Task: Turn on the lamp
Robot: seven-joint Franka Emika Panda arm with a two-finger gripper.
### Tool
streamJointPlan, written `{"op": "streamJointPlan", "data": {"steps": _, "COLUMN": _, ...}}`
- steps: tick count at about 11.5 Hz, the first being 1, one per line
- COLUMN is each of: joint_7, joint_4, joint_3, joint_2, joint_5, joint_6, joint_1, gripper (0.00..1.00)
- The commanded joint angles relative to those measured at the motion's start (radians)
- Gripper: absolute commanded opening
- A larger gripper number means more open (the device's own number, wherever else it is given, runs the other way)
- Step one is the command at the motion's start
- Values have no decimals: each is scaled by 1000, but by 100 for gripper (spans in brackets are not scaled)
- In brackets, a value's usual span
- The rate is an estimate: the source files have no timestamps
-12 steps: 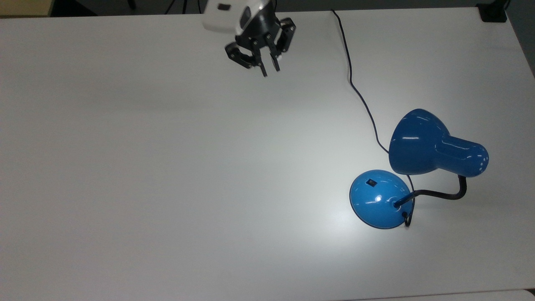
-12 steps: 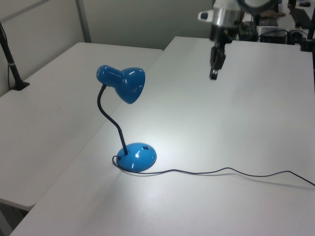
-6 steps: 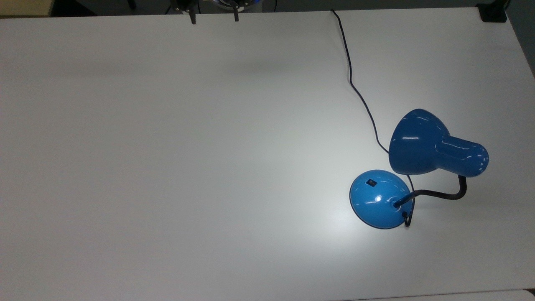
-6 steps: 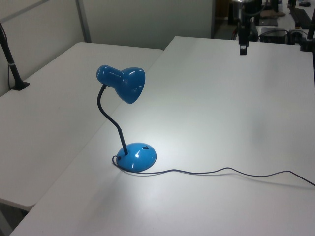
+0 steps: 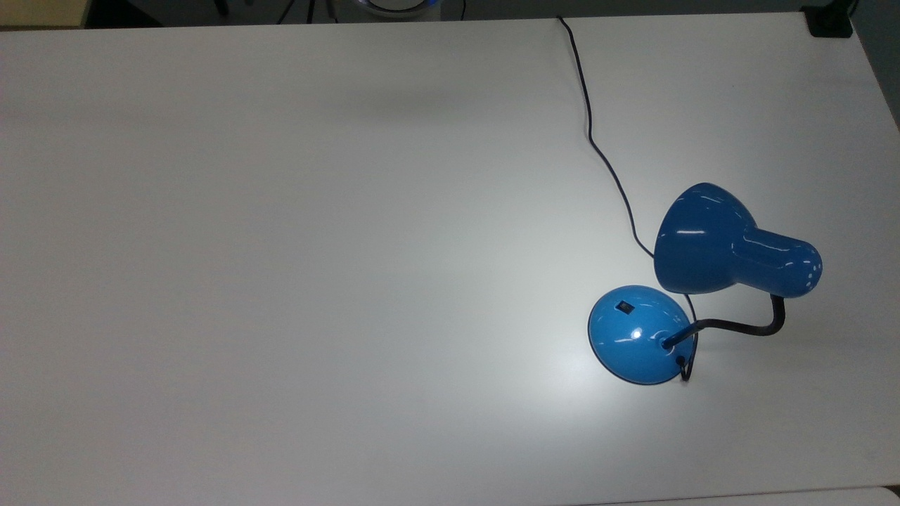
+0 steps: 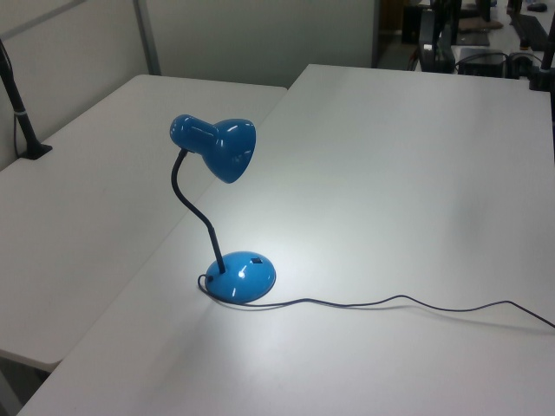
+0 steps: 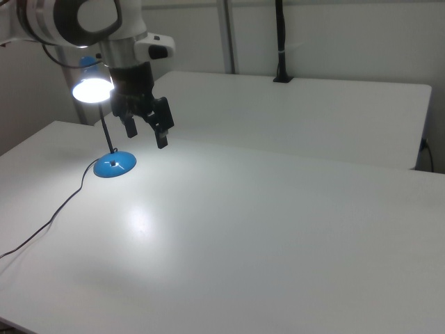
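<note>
The blue lamp stands on the white table (image 5: 281, 281) at the top view's right. Its bell shade (image 5: 703, 239) hangs over the domed base (image 5: 636, 337), joined by the black gooseneck (image 5: 752, 325). A small black switch (image 5: 624, 306) sits on the base. The shade (image 7: 92, 89) glows in the right view, and a bright pool of light lies on the table around the base (image 6: 243, 277). The thin cord (image 5: 589, 133) runs away to the table's far edge. My gripper (image 7: 146, 136) hangs open and empty above the table, beside the lamp base (image 7: 115, 165) in the right view.
A second white table (image 6: 87, 173) adjoins this one on the lamp's side. A black post (image 7: 280, 42) is clamped at its far edge. A black clamp (image 5: 830, 21) sits at the top view's upper right corner. The cord (image 6: 390, 301) trails across the table.
The gripper has lifted and drawn back past the top view's upper edge, and its fingers have spread apart. The lamp has stayed in place and lit throughout.
</note>
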Motion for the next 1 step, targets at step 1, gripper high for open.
{"op": "streamJointPlan", "data": {"steps": 1, "joint_7": 19, "joint_4": 33, "joint_3": -4, "joint_2": 25, "joint_5": 2, "joint_6": -19, "joint_1": 4, "gripper": 100}}
